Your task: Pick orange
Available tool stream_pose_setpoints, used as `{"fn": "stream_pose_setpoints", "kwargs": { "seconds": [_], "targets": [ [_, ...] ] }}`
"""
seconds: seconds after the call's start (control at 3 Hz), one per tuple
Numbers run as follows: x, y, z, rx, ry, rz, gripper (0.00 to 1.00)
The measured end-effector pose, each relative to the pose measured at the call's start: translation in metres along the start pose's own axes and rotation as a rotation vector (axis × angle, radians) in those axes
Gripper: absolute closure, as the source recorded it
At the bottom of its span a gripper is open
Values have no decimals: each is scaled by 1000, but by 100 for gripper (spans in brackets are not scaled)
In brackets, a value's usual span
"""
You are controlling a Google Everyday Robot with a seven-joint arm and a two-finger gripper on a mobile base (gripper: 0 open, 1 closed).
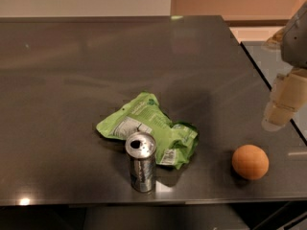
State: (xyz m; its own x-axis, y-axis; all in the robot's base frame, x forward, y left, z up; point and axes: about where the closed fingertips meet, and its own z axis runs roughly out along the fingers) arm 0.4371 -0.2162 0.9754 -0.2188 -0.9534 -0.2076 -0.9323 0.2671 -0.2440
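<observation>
The orange [250, 161] is a small round matte fruit resting on the dark table [96, 71], near the front right corner. My gripper [283, 104] hangs at the right edge of the view, pale and blocky, above and to the right of the orange, apart from it. Only part of the gripper shows.
A silver can [141, 162] stands upright near the front edge, left of the orange. A crumpled green chip bag [148, 128] lies just behind the can. The table's right edge [268, 80] runs close to the gripper, with a second dark surface beyond it.
</observation>
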Motion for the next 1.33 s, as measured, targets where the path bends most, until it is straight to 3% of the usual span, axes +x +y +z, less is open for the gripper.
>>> {"fn": "stream_pose_setpoints", "kwargs": {
  "seconds": [0.67,1.33],
  "targets": [
    [-5,75,24,-105,-98,-139,0],
    [-5,110,54,-159,-138,-207,0]
  ]
}}
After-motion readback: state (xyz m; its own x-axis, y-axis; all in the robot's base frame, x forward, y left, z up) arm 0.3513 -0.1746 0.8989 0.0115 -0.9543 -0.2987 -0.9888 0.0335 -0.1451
